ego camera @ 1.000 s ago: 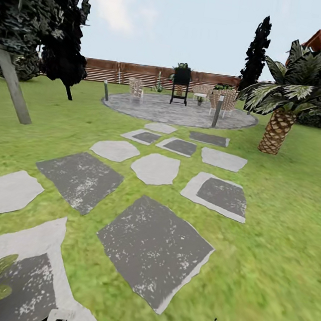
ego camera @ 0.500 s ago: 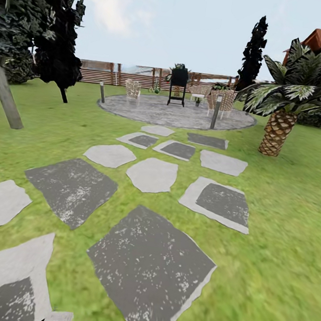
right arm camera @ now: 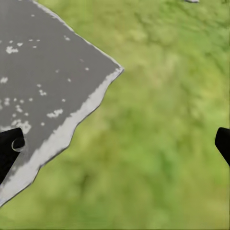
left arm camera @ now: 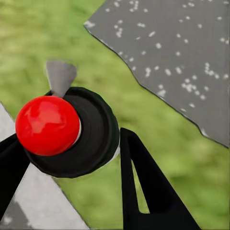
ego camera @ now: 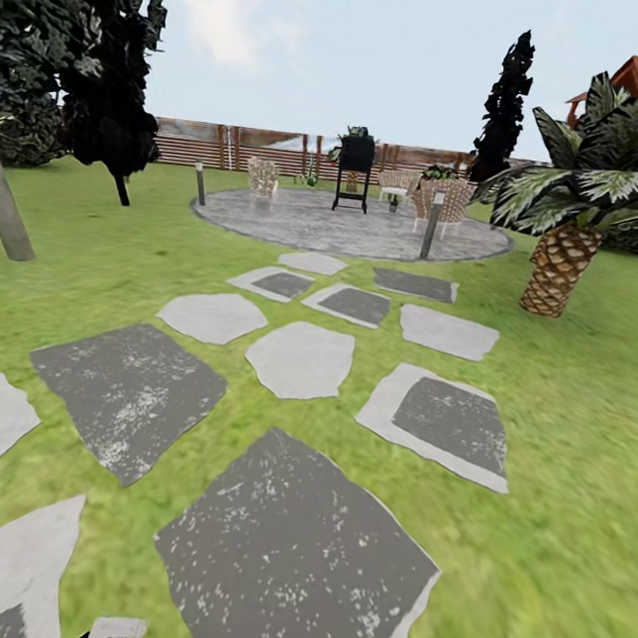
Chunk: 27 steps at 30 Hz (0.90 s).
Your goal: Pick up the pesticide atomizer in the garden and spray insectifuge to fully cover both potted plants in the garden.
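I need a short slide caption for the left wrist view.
Left gripper holding the spray bottle with its red nozzle above grass and a grey slab.

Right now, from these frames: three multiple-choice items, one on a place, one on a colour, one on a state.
1. Where does the palm stand?
A) on the round patio
B) on the lawn, right of the stepping slabs
C) against the fence

2. What colour is the nozzle tip of the pesticide atomizer?
A) red
B) blue
C) white

3. How is the right pincer?
A) open, empty
B) shut on a slab
C) holding a pot

Key: 1 B, its trunk rises from grass right of the path; 2 A, a red ball caps the dark body; 3 A, its fingers sit far apart over grass.
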Tool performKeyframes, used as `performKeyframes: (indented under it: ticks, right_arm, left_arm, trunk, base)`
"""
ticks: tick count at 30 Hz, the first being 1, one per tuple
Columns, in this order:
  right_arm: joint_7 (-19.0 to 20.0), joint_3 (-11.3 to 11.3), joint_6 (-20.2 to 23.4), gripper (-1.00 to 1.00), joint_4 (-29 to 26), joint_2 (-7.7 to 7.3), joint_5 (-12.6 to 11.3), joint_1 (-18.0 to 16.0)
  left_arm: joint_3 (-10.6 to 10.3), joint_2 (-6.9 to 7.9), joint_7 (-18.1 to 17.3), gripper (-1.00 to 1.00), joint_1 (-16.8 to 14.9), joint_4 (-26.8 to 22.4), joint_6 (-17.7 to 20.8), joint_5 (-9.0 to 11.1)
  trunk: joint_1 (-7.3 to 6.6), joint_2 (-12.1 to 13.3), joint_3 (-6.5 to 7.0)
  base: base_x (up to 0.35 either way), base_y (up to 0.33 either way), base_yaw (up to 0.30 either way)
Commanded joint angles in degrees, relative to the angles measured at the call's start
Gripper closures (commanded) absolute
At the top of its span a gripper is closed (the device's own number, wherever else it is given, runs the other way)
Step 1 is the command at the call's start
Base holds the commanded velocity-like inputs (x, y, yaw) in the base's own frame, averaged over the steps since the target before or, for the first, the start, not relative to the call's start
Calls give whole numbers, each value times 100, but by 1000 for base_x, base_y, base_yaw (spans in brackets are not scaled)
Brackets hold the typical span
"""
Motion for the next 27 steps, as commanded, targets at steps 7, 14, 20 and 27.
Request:
performKeyframes:
  ticks: [7,14,20,27]
  right_arm:
    - [-24,-43,-13,-100,5,1,61,-2]
    - [-24,-43,-13,-100,5,1,61,-2]
    - [-24,-43,-13,-100,5,1,61,-2]
    - [-23,-43,-13,-100,5,1,61,-2]
  left_arm:
    - [-13,-1,9,100,-1,10,-19,12]
    - [-6,-1,9,100,-2,18,-19,14]
    - [2,-1,9,100,-1,32,-19,37]
    - [2,8,9,100,-1,48,-25,38]
  trunk:
    - [2,-2,-5]
    - [2,-2,-5]
    - [2,-2,-5]
    - [2,-2,-5]
  base:
    - [337,0,0]
    - [336,0,0]
    - [336,0,0]
    - [336,0,0]
